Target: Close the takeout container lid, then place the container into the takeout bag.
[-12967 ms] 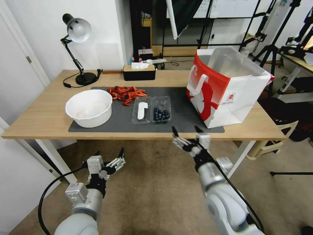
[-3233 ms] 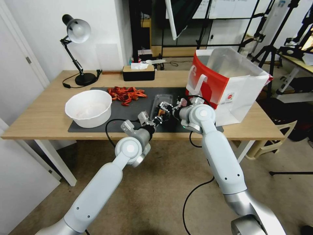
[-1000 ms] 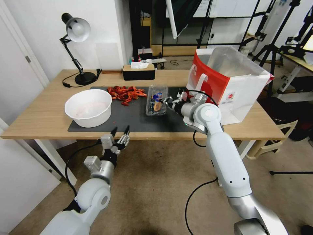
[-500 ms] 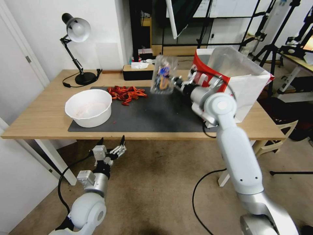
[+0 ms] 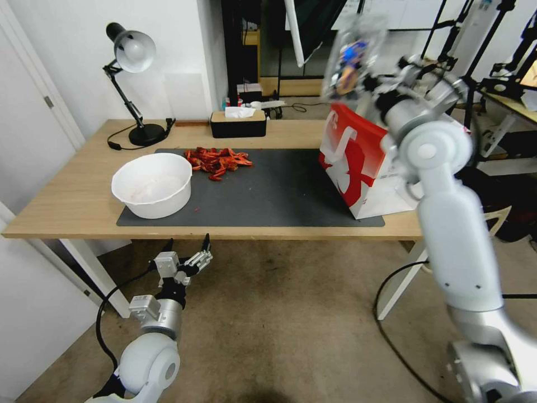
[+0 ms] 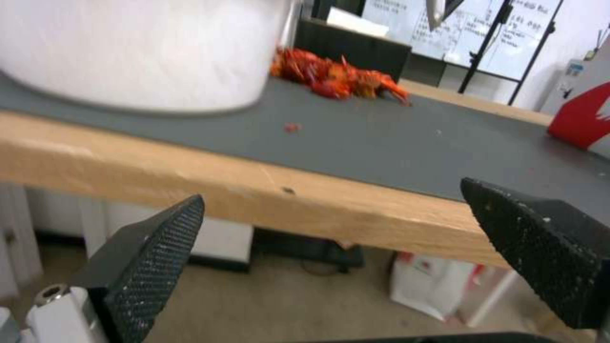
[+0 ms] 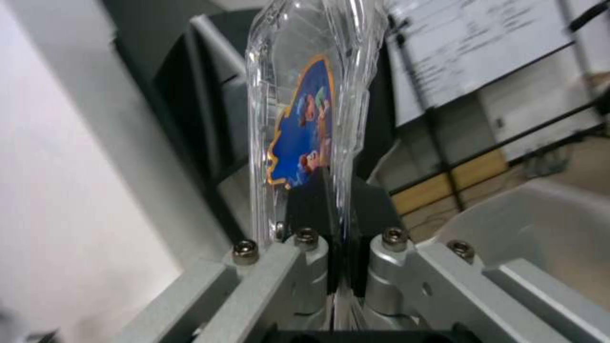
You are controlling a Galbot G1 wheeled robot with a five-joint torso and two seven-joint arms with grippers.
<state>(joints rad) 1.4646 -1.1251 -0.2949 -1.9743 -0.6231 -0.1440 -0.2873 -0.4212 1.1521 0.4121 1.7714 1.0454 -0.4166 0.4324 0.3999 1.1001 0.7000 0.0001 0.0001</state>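
Note:
My right gripper (image 5: 369,84) is raised high and shut on the takeout container (image 5: 349,59), a clear clamshell with a blue and orange sticker. The container hangs in the air, on edge, above the near left rim of the takeout bag (image 5: 363,168). In the right wrist view the black fingers (image 7: 318,205) pinch the container's (image 7: 305,124) rim, its lid pressed against the base, with the bag's silvery inside (image 7: 540,224) below. My left gripper (image 5: 187,253) is open and empty below the table's front edge, and its two pads stand wide apart around the left gripper (image 6: 330,193) midpoint.
A white bowl (image 5: 152,184) and a pile of red crayfish (image 5: 217,160) sit on the dark mat (image 5: 268,190). A desk lamp (image 5: 131,84) and a black tissue box (image 5: 239,124) stand at the back. The table edge (image 6: 254,190) is just ahead of the left gripper.
The right gripper has carried the container up and to the right, from over the mat to above the bag's rim. The left arm has barely moved.

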